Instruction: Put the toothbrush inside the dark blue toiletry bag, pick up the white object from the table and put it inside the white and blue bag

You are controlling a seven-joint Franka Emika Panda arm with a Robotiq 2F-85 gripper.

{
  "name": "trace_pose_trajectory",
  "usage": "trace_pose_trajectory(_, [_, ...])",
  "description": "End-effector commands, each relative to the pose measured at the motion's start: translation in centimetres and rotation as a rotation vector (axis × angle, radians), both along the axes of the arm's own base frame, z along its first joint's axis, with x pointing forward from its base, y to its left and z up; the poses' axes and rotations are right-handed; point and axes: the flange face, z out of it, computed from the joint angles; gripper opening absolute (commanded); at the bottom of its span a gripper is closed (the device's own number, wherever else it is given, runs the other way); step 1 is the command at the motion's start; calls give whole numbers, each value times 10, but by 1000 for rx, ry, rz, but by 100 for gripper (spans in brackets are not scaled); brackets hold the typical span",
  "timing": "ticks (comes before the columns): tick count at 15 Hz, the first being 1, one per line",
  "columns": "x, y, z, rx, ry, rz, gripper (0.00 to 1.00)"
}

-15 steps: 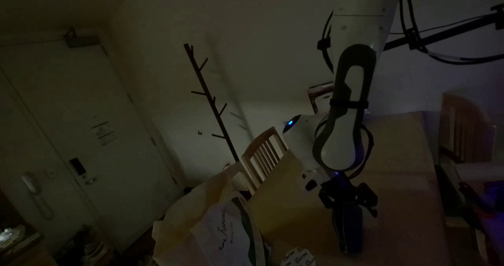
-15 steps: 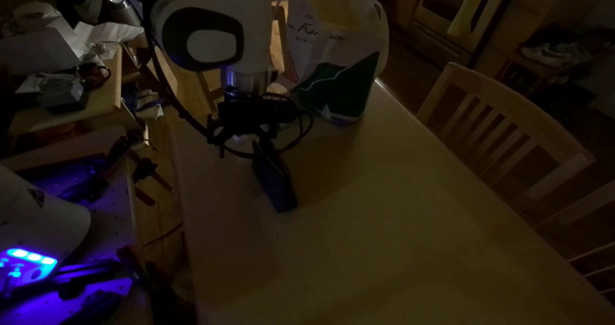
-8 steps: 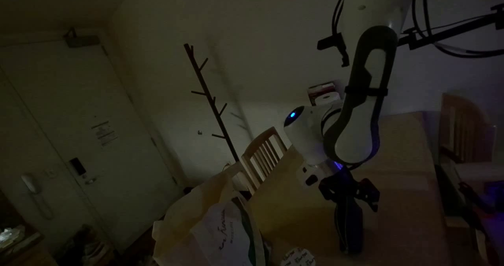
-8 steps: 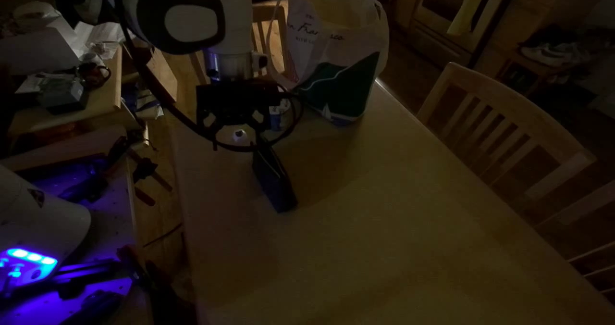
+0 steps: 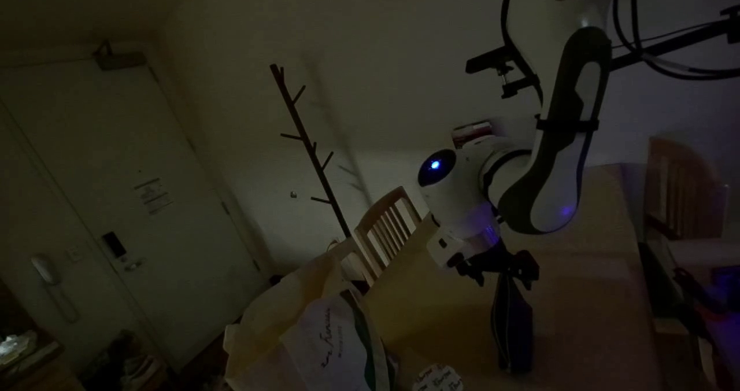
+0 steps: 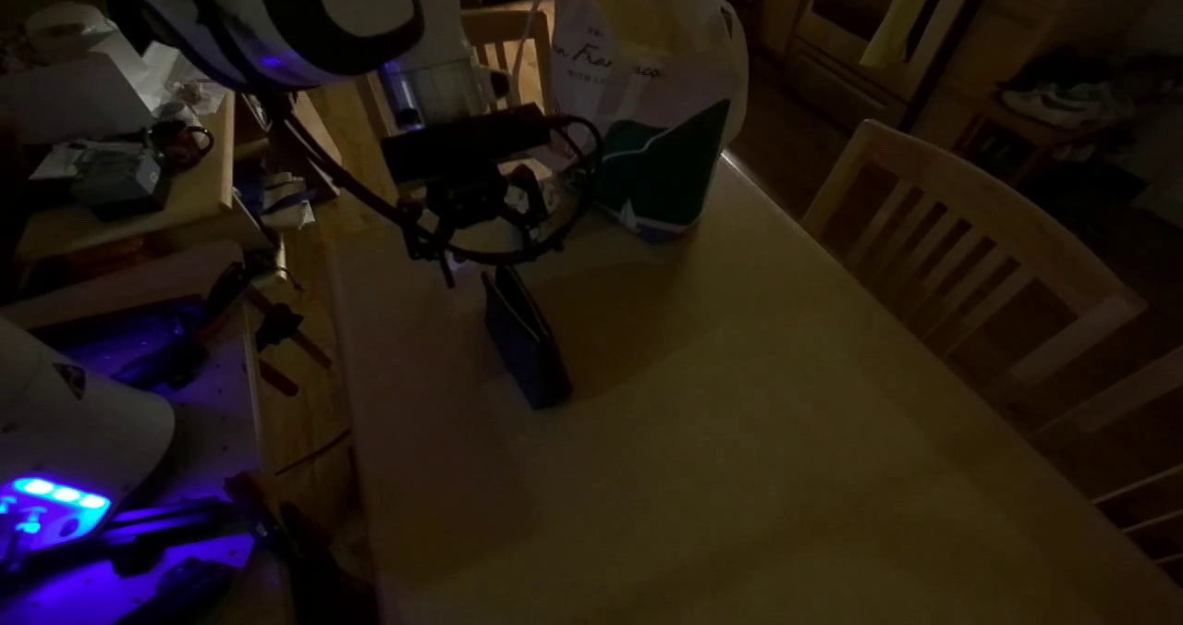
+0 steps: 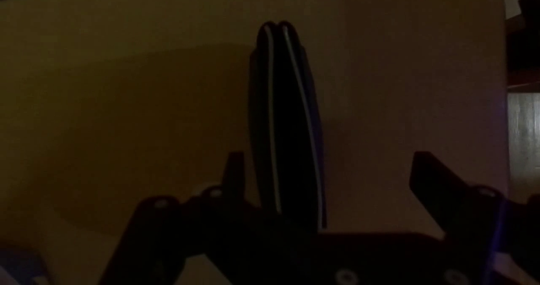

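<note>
I'm hanging my gripper (image 7: 328,167), tilted, above one end of the dark blue toiletry bag (image 6: 529,343). My fingers (image 7: 233,171) are standing wide apart. Wrist view: the toiletry bag is showing between them, much nearer one finger than the other, with a gap appearing on each side. It's standing upright on the table (image 6: 786,422); its two pale edge lines are bowing apart with a dark slot between, nearly meeting at the far tip. Contents: too dark to tell.

The white bag (image 6: 647,98) with dark green panel and script lettering is showing in both exterior views, standing apart from the toiletry bag. A white printed object (image 5: 437,377) is showing at the bottom of an exterior view, cut off by the frame, near the white bag. A wooden chair (image 6: 1003,214) is standing along the table side, a coat stand (image 5: 319,171) by the wall (image 5: 404,90).
</note>
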Motion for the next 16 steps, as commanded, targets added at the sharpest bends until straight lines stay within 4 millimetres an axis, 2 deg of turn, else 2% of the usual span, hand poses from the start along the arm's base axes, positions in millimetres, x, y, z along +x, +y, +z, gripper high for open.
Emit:
trace_pose_trajectory(1, [0,-1,-1,1,2,-3,100])
trace_pose_trajectory(3, [0,-2,-2,2,3,-4,100])
trace_pose_trajectory(9, [57,27,-9,163,-139,296,100])
trace_pose_trajectory(11, [68,37,-18,236,-188,362,100])
trace_pose_trajectory(16, [69,88,-53,488,-186,405,100])
